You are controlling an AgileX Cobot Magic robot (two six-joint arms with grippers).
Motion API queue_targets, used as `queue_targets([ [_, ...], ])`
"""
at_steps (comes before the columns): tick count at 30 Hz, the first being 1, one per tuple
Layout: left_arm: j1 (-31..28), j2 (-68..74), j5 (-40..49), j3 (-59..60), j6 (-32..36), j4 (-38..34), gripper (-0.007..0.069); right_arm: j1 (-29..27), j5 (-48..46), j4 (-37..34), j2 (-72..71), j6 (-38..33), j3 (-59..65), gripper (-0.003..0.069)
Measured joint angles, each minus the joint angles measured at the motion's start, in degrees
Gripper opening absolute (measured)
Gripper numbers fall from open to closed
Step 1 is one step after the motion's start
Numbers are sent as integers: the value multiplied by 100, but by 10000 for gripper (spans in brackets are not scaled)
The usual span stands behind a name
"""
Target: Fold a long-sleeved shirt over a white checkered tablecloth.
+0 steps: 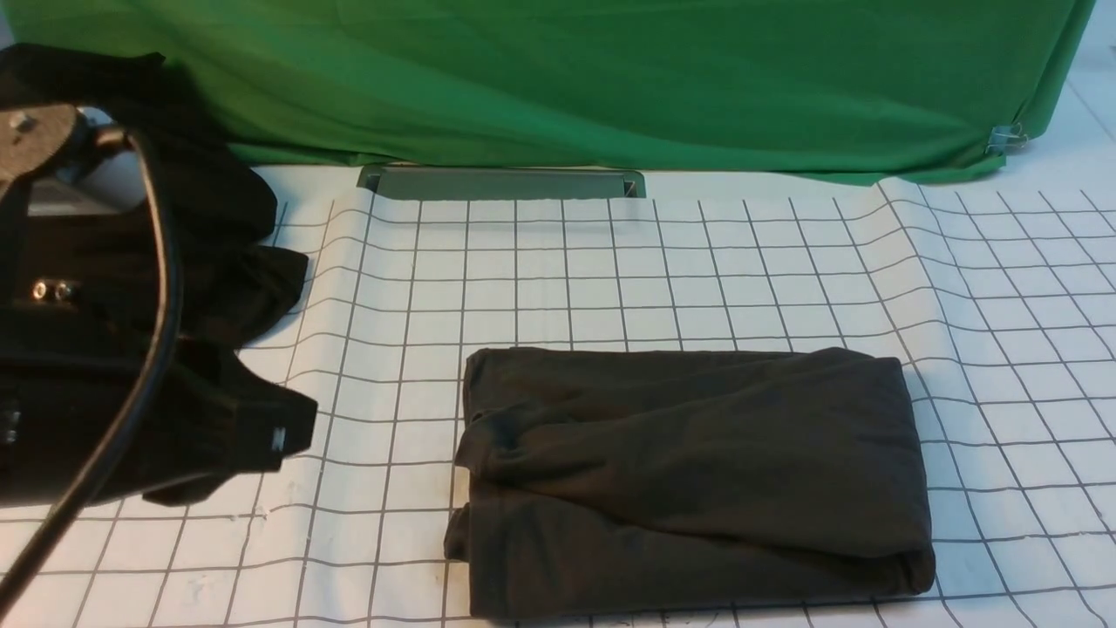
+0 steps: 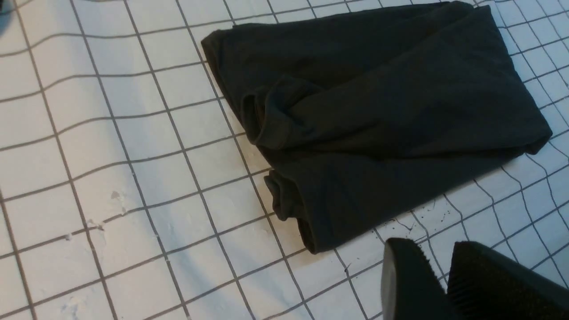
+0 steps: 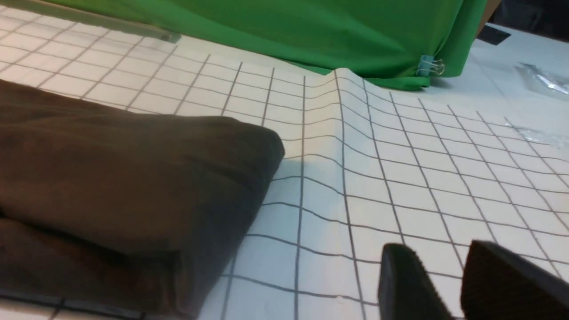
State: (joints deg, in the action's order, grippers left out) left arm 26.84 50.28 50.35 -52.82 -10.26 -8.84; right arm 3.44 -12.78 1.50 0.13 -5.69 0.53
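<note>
The long-sleeved shirt (image 1: 697,475) lies folded into a thick dark rectangle on the white checkered tablecloth (image 1: 610,270), at the middle front. No logo or label shows. In the left wrist view the shirt (image 2: 373,111) shows its rolled edges, and my left gripper (image 2: 431,249) hovers over bare cloth just off its near edge, open, with nothing between the fingers. In the right wrist view my right gripper (image 3: 438,249) is also open and empty over the tablecloth (image 3: 400,178), beside the shirt's (image 3: 124,186) other end and apart from it. The right gripper is out of the front view.
My left arm (image 1: 78,349) and its cable fill the front view's left edge, in front of a black shapeless heap of cloth (image 1: 235,262). A green cloth (image 1: 558,78) hangs along the back with a binder clip (image 1: 1007,137). A grey bar (image 1: 501,183) lies below it. The tablecloth ripples at the right.
</note>
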Motion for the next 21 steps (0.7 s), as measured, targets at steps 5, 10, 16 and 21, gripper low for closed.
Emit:
queue_targets([
  [5, 0, -168, 663, -275, 0, 146, 159, -191, 0, 24, 0, 0, 0, 209],
  [10, 0, -775, 1459, -453, -122, 448, 116, -250, 0, 30, 0, 0, 0, 213],
  [16, 0, -1823, 1540, 10, -194, 555, 1, -250, 0, 30, 0, 0, 0, 235],
  [21, 0, -2558, -124, 991, -194, 965, -1, -250, 0, 30, 0, 0, 0, 239],
])
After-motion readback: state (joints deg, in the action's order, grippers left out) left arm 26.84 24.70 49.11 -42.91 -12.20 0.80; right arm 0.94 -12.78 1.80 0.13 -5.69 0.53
